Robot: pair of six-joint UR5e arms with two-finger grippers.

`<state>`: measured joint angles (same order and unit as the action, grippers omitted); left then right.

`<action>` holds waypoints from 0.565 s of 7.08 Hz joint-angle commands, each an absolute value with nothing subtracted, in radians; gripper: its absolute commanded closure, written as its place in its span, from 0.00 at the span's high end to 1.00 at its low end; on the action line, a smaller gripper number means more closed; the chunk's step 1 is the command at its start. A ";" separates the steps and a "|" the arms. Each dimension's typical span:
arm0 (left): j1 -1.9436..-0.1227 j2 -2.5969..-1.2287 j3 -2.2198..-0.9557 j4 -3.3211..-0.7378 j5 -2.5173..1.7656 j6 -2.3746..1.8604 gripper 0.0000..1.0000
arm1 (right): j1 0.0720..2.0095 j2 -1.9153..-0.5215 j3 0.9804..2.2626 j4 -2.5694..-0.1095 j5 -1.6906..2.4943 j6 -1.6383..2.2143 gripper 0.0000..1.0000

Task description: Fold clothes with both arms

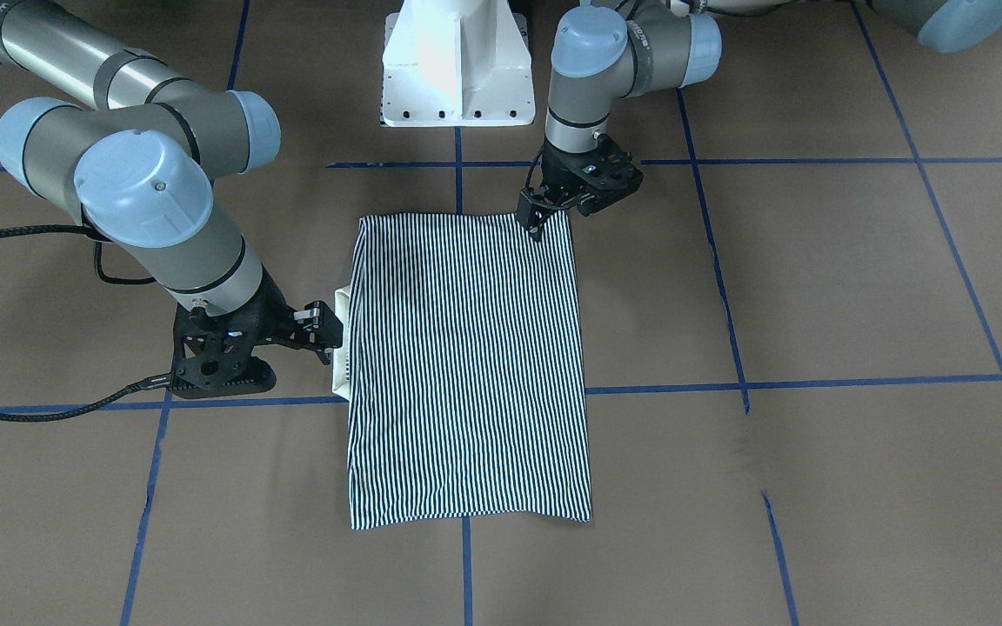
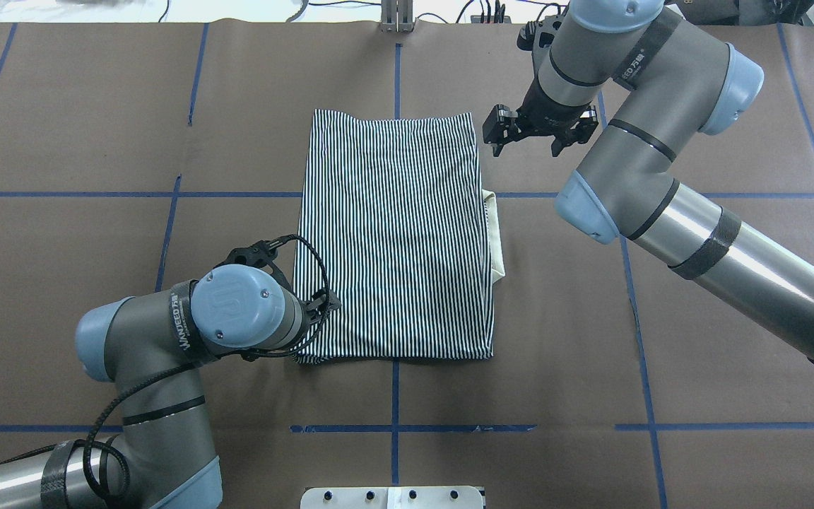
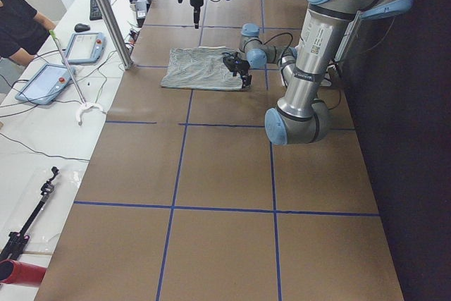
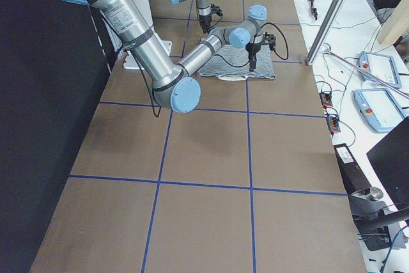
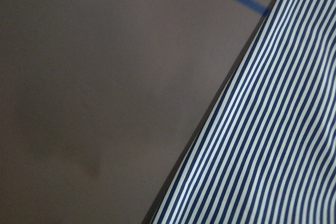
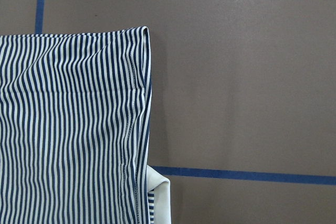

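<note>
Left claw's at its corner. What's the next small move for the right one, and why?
Probably shift the right claw in over the far right corner of the shirt and lower it. It hangs beside the cloth, over bare table, while the left claw sits on the near left corner.

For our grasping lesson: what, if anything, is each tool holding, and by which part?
Right tool: open beside the shirt, holding nothing. Left tool: tips at the shirt's near-left corner; it is open, holding nothing.
</note>
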<state>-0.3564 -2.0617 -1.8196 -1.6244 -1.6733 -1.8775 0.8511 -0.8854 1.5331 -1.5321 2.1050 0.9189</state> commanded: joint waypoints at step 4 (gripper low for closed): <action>-0.333 -2.056 -1.807 -1.614 -1.660 -1.893 0.95 | 0.844 -0.885 1.534 -1.528 2.103 0.942 1.00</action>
<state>-0.3335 -2.0566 -1.8084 -1.6142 -1.6601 -1.8927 0.8446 -0.8851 1.5341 -1.5292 2.1031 0.9401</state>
